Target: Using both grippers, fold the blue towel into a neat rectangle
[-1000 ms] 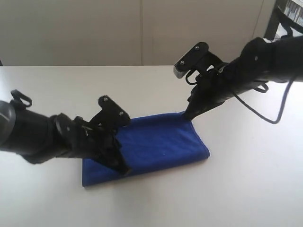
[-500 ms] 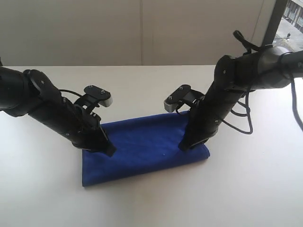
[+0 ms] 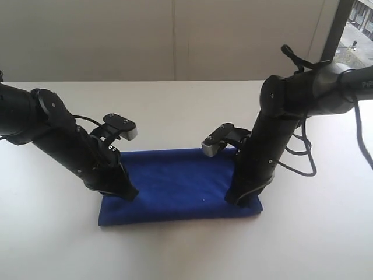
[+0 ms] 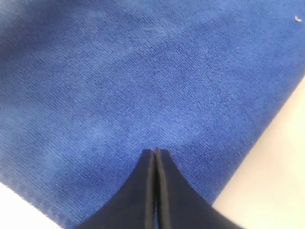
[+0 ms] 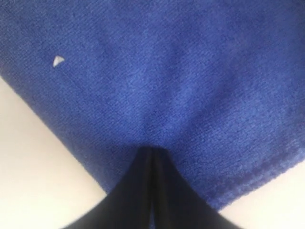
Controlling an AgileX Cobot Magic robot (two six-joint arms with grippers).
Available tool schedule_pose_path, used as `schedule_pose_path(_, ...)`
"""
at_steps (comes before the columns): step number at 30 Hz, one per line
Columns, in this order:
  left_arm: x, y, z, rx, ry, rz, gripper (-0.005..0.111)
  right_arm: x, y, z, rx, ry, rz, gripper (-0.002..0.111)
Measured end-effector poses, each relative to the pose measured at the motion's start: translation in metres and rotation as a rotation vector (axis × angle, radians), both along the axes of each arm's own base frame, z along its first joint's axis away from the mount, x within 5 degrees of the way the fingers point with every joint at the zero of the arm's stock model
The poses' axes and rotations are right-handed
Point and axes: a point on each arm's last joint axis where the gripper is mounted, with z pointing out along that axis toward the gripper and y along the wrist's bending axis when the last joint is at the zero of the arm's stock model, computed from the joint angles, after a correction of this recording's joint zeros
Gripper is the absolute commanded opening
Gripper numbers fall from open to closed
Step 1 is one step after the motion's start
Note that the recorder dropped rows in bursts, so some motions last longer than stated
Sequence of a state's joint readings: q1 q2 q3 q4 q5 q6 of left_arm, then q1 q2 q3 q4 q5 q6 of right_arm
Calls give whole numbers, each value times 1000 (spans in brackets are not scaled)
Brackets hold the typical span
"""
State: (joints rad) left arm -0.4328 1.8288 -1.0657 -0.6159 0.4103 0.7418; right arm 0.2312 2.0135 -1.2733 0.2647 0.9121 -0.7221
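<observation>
deep royal-blue microfibre towel point(image 3: 175, 185) lies folded flat on white table point(image 3: 175, 105), long axis left-right. left gripper point(image 3: 130, 195) tips rest on its left end, right gripper point(image 3: 234, 201) on its right end. both jaws together, apparently pinching nothing.

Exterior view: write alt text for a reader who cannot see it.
A blue towel, folded into a flat rectangle, lies on a white table. Two black robot arms angle down onto it, the left gripper near its left end and the right gripper near its right end, both shut with their tips on the cloth.
</observation>
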Motion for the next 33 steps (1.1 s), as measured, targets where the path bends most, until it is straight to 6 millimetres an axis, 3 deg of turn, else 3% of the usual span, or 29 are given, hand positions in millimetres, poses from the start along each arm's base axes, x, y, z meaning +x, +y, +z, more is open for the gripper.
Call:
schedule_pose_path(2,-2,1,-1,15,11,-25,0,-1,1,8,-5,-29,-11,0)
schedule_pose_path(6,-3,1,-1,24,16,-38,0,19,-6,38,-53,-335,-93,0)
schedule_pose_path(9,-2,1,-2,25,6,-32,0,32,-9,30,-80,-382,-107,0)
schedule_pose_path(12,-1,1,-2,26,3,-30,0,43,-14,4,-92,-380,-133,0)
schedule_pose_path(14,-1,1,-2,26,3,-30,0,47,-14,-1,-88,-405,-138,0)
schedule_pose_path(19,-1,1,-2,26,3,-30,0,49,-14,2,-78,-435,-152,0)
schedule_pose_path(26,-1,1,-2,26,3,-30,0,55,-13,23,-43,-544,-176,0)
schedule_pose_path(33,-1,1,-2,26,3,-30,0,58,-12,4,-49,-522,-178,0)
